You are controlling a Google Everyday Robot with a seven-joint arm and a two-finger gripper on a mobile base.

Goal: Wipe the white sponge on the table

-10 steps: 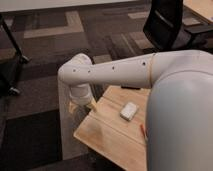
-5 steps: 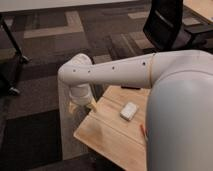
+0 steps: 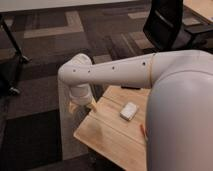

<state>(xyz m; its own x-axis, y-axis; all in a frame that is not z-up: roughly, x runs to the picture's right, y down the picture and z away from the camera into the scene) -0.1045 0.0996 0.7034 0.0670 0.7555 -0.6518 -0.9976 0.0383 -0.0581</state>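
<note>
The white sponge (image 3: 129, 111) lies flat on the light wooden table (image 3: 107, 137), near its far edge. My big white arm (image 3: 115, 70) reaches across the view above the table's far left corner and bends at an elbow (image 3: 75, 72). A pale link drops from there beside the table's left corner. My gripper is visible; it hangs just below that bend, part open. Nothing touches the sponge.
A slim orange stick (image 3: 143, 131) lies on the table just right of the sponge, partly behind my arm's shell. A black office chair (image 3: 167, 25) stands behind the table. Another chair's legs (image 3: 11, 55) stand at the left on grey carpet.
</note>
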